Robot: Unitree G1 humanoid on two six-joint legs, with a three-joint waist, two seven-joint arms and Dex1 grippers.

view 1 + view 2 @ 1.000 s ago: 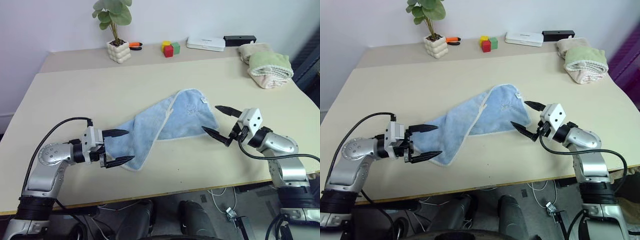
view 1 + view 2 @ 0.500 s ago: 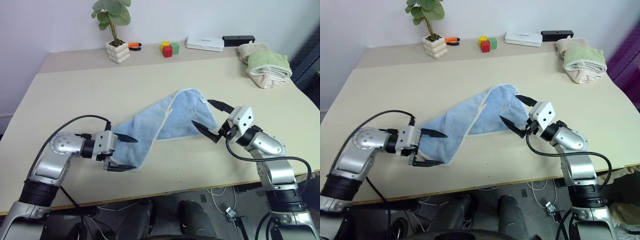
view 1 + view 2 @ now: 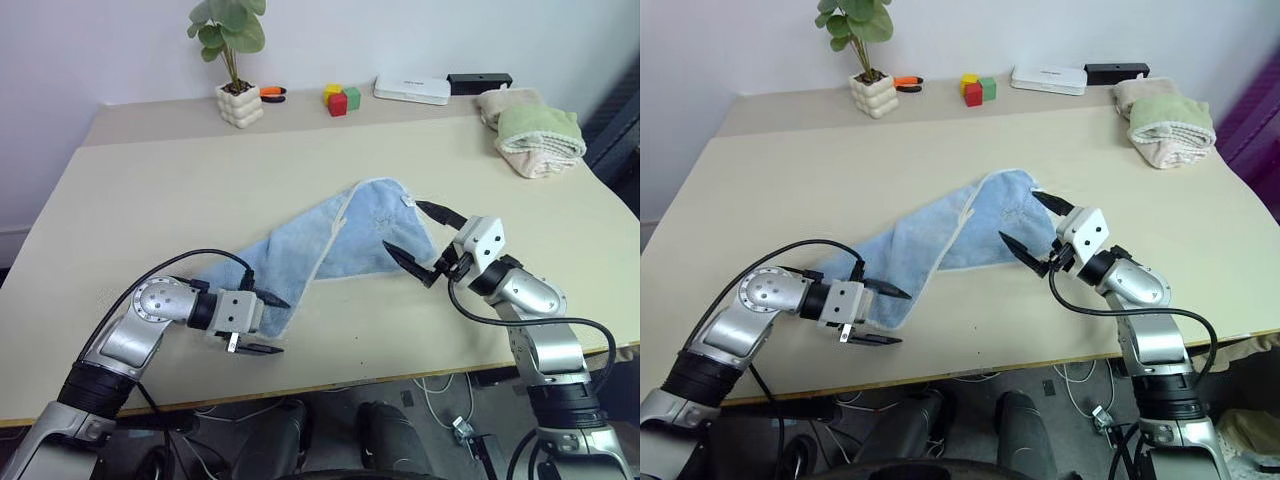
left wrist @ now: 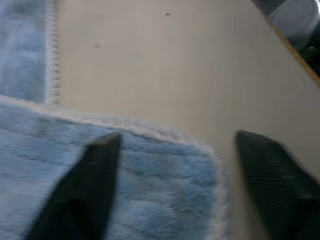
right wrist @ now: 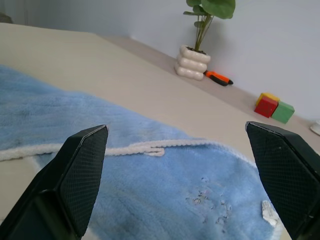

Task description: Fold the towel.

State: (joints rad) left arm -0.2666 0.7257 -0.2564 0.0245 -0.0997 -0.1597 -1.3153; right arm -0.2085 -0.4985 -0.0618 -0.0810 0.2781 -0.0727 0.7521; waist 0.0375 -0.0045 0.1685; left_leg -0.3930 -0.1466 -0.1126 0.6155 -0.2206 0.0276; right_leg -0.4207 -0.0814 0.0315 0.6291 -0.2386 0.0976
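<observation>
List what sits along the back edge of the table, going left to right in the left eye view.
Potted plant → orange tool → coloured blocks → white box → black box → stacked towels.

**Left gripper over a towel corner**

The left gripper [image 4: 172, 150] straddles the rounded corner of the light blue towel [image 4: 150, 200], fingers apart. One finger [image 4: 92, 185] lies over the terry cloth inside the pale stitched border [image 4: 145, 131]; the other stands beyond the hem, over the bare beige table [image 4: 165, 65].
</observation>
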